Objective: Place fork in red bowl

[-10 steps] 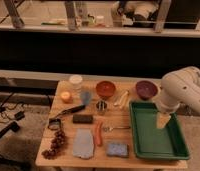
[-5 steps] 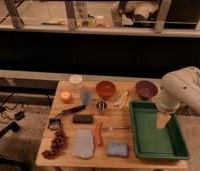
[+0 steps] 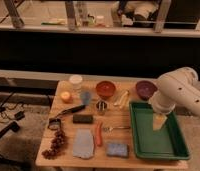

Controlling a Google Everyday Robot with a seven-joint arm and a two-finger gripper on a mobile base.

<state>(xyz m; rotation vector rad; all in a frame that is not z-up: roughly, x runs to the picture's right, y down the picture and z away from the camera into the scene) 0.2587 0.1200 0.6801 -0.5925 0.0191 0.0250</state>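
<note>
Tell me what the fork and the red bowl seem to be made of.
The fork is likely metal: silver-grey with a pale glint. The red bowl is probably plastic, given its even orange-red colour and soft sheen; ceramic is possible. The hand hangs open over the green tray, apart from both.

A wooden table (image 3: pixel 100 156) stands on grey floor (image 3: pixel 20 150), and the gripper (image 3: pixel 159 121) hangs over its right end. Behind the gripper runs a dark wall panel (image 3: pixel 93 52); higher up, a brightly lit ledge (image 3: pixel 108 30) carries metal posts (image 3: pixel 70 9)
</note>
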